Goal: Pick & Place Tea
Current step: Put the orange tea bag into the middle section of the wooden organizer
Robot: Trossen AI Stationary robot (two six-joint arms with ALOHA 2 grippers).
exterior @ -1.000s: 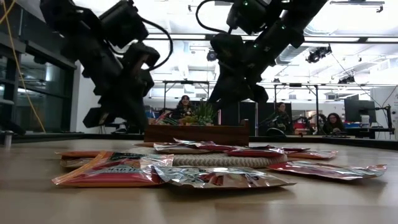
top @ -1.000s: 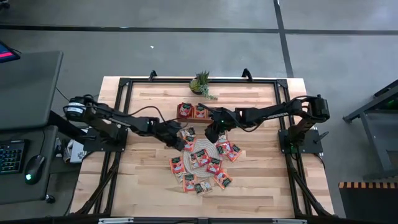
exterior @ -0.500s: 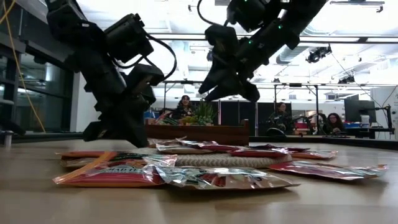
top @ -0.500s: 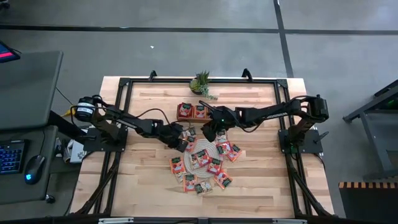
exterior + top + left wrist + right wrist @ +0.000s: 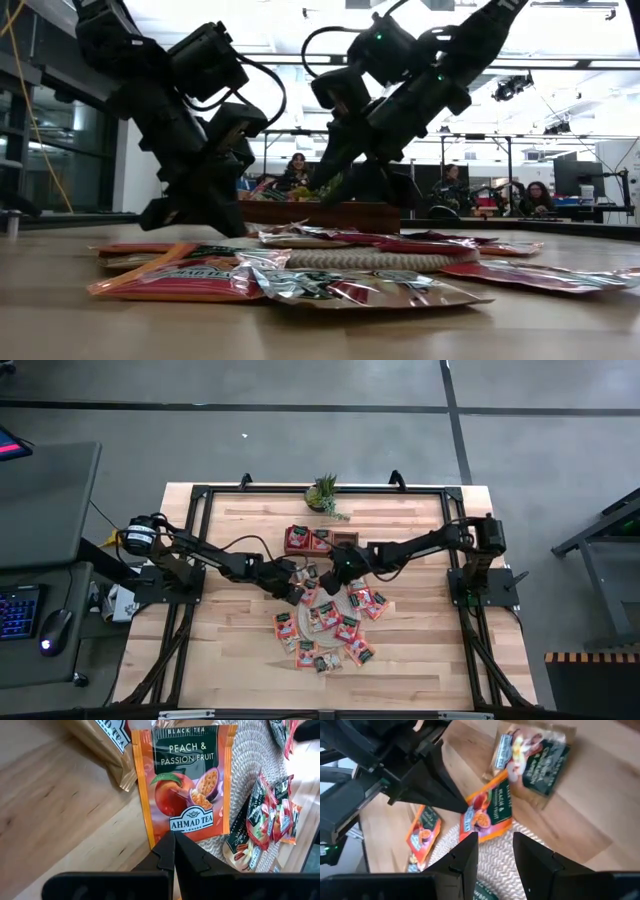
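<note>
Jaws of the left gripper (image 5: 174, 836) pinched on a peach & passion fruit tea sachet (image 5: 185, 782).
Right gripper (image 5: 495, 837) jaws apart, hovering mid-frame over the woven mat (image 5: 330, 600) on the desk (image 5: 240, 660).

Two dark arms work over the surface (image 5: 240, 660), the left gripper (image 5: 296, 592) and the right gripper (image 5: 330, 582), one on each. About fifteen tea sachets (image 5: 322, 616) lie on and around one round woven mat (image 5: 333, 597), with two or three more in the one wooden tray (image 5: 321, 540), though overlaps make the exact number hard to tell. One small potted plant (image 5: 324, 495) stands at the far edge, and three people (image 5: 296, 168) show in the room behind
</note>
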